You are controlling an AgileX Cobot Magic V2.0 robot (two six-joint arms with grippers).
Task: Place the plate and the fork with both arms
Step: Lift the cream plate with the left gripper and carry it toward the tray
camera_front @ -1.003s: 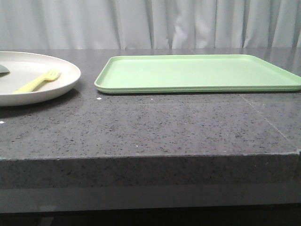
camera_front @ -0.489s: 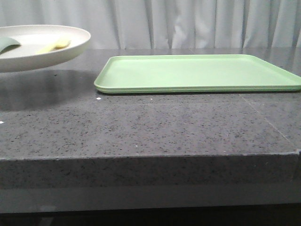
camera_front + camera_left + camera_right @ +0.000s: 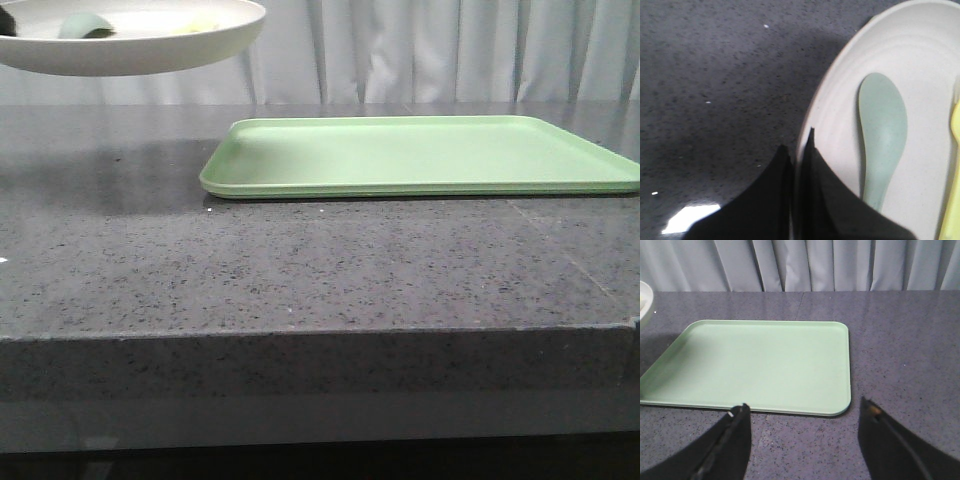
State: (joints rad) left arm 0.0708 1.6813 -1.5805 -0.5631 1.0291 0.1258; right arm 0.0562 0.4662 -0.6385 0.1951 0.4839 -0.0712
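Pale grey curtains (image 3: 420, 50) hang behind a dark speckled stone surface (image 3: 300, 270) on which a flat light-green tray (image 3: 420, 155) lies empty. Up in the left corner of the front view, the cream-white plate (image 3: 140, 50) hangs in the air, well clear of the surface and casting a soft shadow beside the tray. In the left wrist view the left tool (image 3: 799, 150) is clamped on the plate's near rim, one dark finger above the lip and one below. A small teal-green spoon (image 3: 882, 135) rests in the plate's well, and the pale-yellow fork (image 3: 954, 165) lies just beside it, cut off at the frame's edge. The right tool (image 3: 805, 432) hovers over the near edge of the tray with its fingers spread wide and nothing between them.

The step in hand appears to be the carry: the plate is lifted and not yet over the tray. The next move likely calls for a level sweep to the right and a gentle lowering, since the loose fork and spoon could slide if the plate tips.

Only the tip of the left tool shows in the front view, where the plate's left part is cropped. The fork there is only a faint yellow smear above the rim, its tines impossible to make out.
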